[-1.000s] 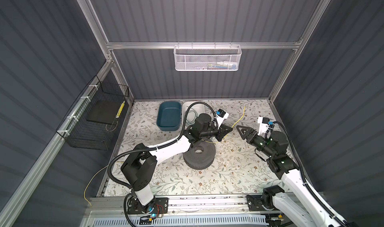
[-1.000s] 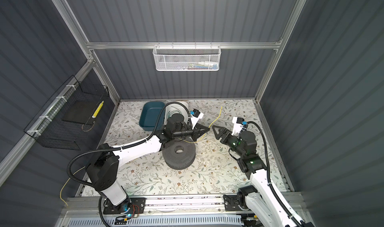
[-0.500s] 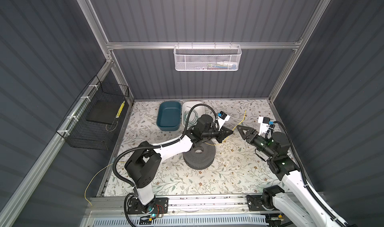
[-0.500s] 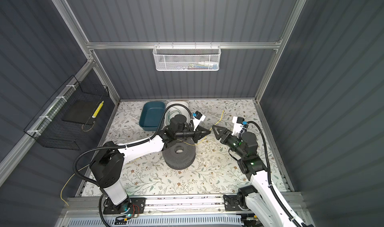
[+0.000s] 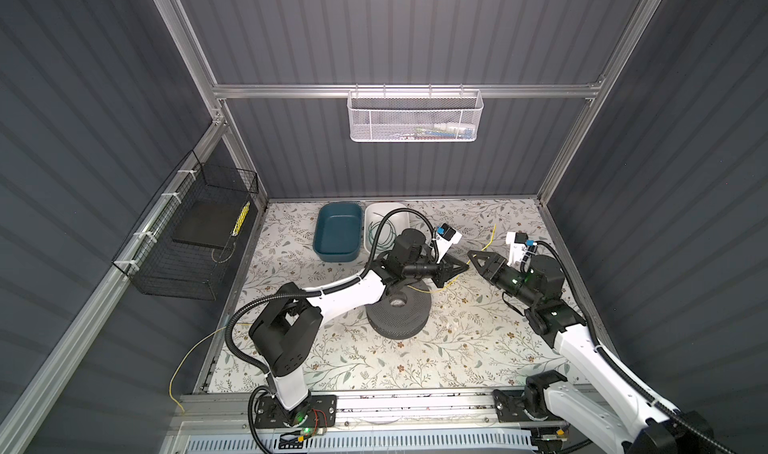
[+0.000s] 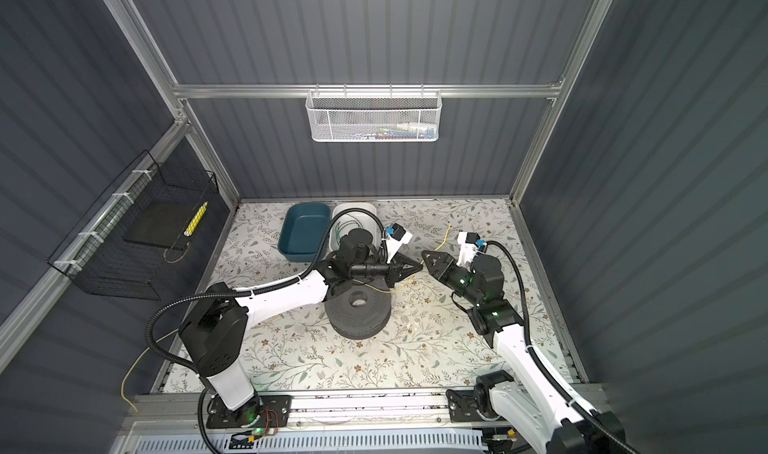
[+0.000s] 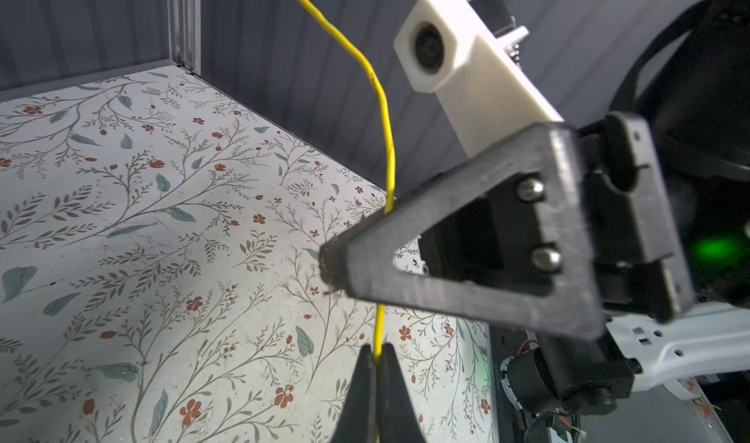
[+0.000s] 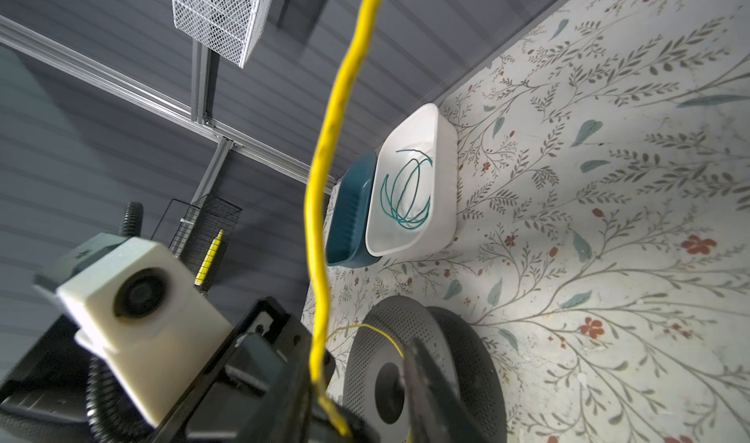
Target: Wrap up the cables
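Observation:
The yellow cable [image 5: 491, 235] runs from a dark perforated round spool [image 5: 399, 311] up through my left gripper [image 5: 464, 267], which is shut on it; in the left wrist view the cable [image 7: 385, 136] sticks out of the gripper's tips [image 7: 376, 355]. My right gripper [image 5: 471, 257] faces the left one tip to tip. Its fingers [image 8: 422, 364] stand apart on either side of the yellow cable [image 8: 324, 157], which lies against one finger. The free end rises beyond them. The green cable [image 8: 406, 193] lies coiled in the white tub [image 8: 442, 128].
A blue tub [image 5: 336, 231] stands beside the white tub [image 5: 399, 208] at the back. A black wire basket [image 5: 187, 239] hangs on the left wall, a white mesh basket [image 5: 415, 117] on the back rail. A thin yellow wire [image 5: 187, 356] trails off the table's left edge.
My right gripper's jaws have narrowed around the yellow cable. The left gripper has barely moved, but the two sets of tips now stand closer.

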You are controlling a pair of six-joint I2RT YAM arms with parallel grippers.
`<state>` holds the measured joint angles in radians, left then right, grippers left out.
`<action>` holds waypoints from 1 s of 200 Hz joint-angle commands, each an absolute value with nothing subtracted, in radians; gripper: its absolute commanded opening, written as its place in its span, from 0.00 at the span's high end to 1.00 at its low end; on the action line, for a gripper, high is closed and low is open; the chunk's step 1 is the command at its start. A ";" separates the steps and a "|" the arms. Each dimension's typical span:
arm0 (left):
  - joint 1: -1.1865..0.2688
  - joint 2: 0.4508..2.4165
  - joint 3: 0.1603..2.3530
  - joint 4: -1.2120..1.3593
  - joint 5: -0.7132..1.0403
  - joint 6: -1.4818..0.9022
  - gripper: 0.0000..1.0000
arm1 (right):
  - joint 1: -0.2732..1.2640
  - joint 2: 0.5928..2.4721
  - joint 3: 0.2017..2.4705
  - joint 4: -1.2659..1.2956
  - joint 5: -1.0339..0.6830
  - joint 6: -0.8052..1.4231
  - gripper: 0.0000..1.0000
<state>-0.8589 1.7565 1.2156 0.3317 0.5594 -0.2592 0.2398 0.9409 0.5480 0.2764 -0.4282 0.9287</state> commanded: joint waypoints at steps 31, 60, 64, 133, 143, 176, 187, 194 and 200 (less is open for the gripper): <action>-0.869 1.714 1.222 0.318 0.623 -0.237 1.00 | 0.251 0.962 0.604 0.343 -0.448 0.942 0.96; -0.869 1.707 1.225 0.295 0.623 -0.224 1.00 | 0.252 0.942 0.602 0.331 -0.433 0.933 1.00; -0.870 1.706 1.224 0.293 0.624 -0.223 1.00 | 0.250 0.943 0.602 0.331 -0.433 0.932 1.00; -0.864 1.616 1.217 0.137 0.467 -0.148 0.38 | 0.219 0.893 0.682 0.215 -0.380 0.858 1.00; -0.865 1.563 1.206 0.042 0.281 -0.140 0.31 | 0.189 0.891 0.715 0.184 -0.386 0.853 1.00; -0.863 1.346 1.146 -0.295 -0.326 -0.238 0.19 | 0.125 0.916 0.788 0.172 -0.444 0.852 1.00; -0.861 1.278 1.120 -0.433 -0.526 -0.324 0.16 | 0.120 0.930 0.804 0.170 -0.453 0.850 1.00; -0.862 1.238 1.106 -0.529 -0.615 -0.390 0.15 | 0.118 0.940 0.809 0.177 -0.458 0.854 1.00; -0.862 1.207 1.092 -0.595 -0.650 -0.437 0.15 | 0.118 0.948 0.811 0.187 -0.462 0.858 1.00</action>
